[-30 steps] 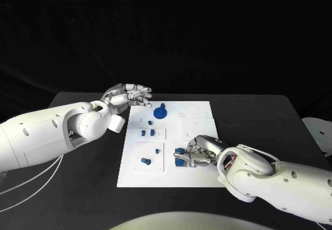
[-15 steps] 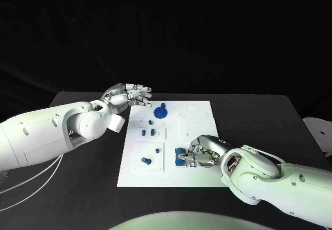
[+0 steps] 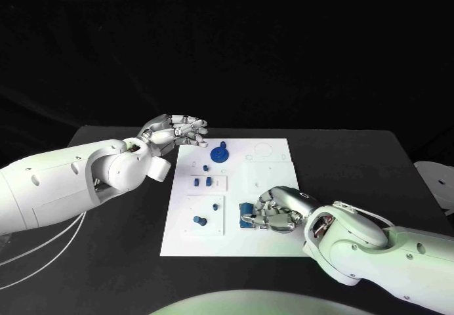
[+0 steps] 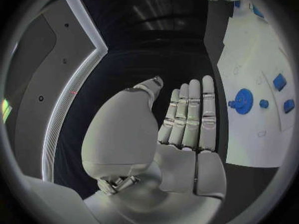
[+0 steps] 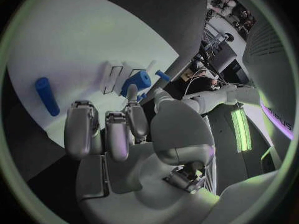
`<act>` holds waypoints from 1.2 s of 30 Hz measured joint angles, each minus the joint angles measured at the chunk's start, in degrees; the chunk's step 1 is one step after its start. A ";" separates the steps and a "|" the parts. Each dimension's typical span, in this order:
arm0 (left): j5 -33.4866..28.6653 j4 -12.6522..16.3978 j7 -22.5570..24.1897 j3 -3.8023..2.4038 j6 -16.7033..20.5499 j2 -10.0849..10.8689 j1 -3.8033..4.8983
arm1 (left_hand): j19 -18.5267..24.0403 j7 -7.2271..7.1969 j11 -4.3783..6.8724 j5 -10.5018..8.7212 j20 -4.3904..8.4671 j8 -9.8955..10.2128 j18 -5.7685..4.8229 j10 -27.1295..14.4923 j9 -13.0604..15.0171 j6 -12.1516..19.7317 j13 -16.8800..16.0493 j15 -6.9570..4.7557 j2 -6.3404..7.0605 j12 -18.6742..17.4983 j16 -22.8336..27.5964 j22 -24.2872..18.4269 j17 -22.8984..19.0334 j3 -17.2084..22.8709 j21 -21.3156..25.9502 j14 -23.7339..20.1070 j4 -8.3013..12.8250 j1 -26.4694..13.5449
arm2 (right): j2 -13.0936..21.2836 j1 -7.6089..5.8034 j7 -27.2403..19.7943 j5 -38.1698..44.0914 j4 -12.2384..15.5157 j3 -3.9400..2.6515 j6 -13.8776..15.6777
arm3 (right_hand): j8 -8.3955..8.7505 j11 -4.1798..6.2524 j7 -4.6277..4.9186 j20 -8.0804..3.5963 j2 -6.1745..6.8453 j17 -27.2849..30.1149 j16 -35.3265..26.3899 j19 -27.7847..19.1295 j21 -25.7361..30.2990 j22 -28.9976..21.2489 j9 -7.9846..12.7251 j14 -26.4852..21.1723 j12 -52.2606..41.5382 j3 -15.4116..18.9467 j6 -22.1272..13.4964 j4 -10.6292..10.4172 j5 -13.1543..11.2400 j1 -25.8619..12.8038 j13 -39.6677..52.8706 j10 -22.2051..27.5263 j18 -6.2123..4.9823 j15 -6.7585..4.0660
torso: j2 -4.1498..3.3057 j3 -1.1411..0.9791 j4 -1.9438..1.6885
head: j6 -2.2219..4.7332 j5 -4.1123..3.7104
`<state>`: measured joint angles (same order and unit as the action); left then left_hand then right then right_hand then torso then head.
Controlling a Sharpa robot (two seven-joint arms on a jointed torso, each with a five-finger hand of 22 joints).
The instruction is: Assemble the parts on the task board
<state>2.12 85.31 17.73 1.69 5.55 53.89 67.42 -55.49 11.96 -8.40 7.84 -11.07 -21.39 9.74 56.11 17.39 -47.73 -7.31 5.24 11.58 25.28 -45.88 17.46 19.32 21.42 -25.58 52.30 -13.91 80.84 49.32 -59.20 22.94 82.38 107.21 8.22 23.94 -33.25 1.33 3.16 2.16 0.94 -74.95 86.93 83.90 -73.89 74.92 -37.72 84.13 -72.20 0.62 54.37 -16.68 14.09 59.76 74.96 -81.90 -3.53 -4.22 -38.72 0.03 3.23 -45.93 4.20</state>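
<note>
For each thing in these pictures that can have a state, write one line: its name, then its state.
Left hand: holds nothing, fingers apart, beside the board's far corner.
Right hand: fingers curled over blue parts; grip unclear.
Gear: flat on the board.
Task board: flat on the table.

Nothing readable is showing: no lettering, numbers, labels or brand marks are appearing on the flat white rectangular task board [image 3: 269, 172] or its small blue parts.
</note>
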 measured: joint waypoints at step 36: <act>0.00 -0.07 -0.25 0.01 -0.14 0.02 0.00 | 0.00 0.00 0.00 0.00 0.00 0.00 0.00 0.00 -0.02 0.00 -0.03 0.00 0.00 0.19 0.00 -0.08 -0.05 -0.15 0.00 0.00 -0.15 0.00 | 1.01 -0.20 -1.23 -0.52 -2.00 0.00 -3.76 | 0.00 0.01 0.00 -0.20 1.23 0.02 0.20 0.21 -0.10 0.03 1.15 -0.21 -0.21 0.56 0.00 0.07 -5.79 9.58 -0.15 -0.42 0.00 -0.20 | 0.01 0.03 0.01 | -0.31 0.13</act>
<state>2.13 85.24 17.48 1.70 5.41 53.91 67.42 -55.49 11.96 -8.40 7.84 -11.07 -21.39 9.73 56.11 17.37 -47.73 -7.34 5.24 11.58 25.47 -45.88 17.38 19.27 21.26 -25.58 52.30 -14.06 80.84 50.33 -59.40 21.72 81.86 105.21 8.23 20.18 -33.25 1.34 3.16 1.96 2.17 -74.93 87.13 84.11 -73.99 74.95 -36.57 83.92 -72.41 1.18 54.37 -16.61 8.30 69.34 74.80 -82.31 -3.53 -4.42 -38.72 0.06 3.24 -46.24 4.32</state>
